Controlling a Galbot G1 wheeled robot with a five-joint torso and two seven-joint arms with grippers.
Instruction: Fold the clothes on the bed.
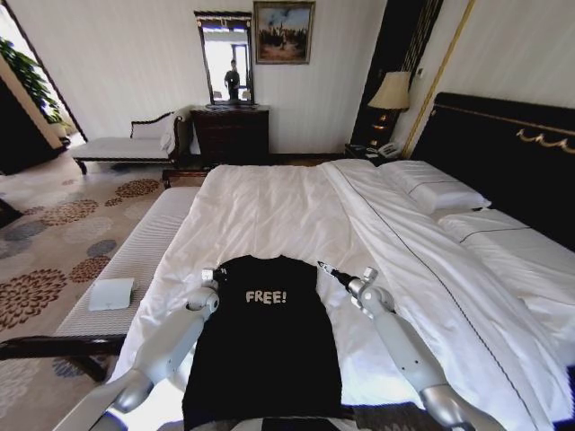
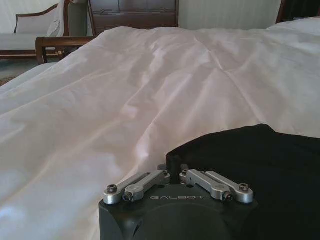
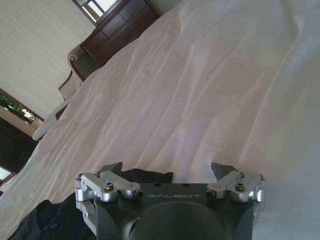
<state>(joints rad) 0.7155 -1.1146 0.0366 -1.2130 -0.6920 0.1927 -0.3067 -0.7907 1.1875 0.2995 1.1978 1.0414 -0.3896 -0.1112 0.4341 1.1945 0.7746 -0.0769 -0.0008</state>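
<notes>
The clothes [image 1: 265, 346], a black T-shirt with white "FREE!" lettering, lie flat near the foot edge of the bed [image 1: 269, 211], collar end toward the far side. My left gripper [image 1: 208, 278] sits at the shirt's left shoulder corner. In the left wrist view this gripper [image 2: 173, 172] is shut on the edge of the black cloth [image 2: 250, 160]. My right gripper [image 1: 326, 270] hovers at the shirt's right shoulder. In the right wrist view it [image 3: 167, 169] stands open, its fingers [image 3: 113, 168] spread wide, with the shirt's edge [image 3: 150, 176] just below them on the sheet.
White pillows [image 1: 436, 190] and a dark headboard [image 1: 503, 148] lie to the right. A pale ribbed bench [image 1: 135, 260] with a white object [image 1: 110, 294] runs along the bed's left side. A chaise [image 1: 126, 145] and dark dresser [image 1: 231, 133] stand at the far wall.
</notes>
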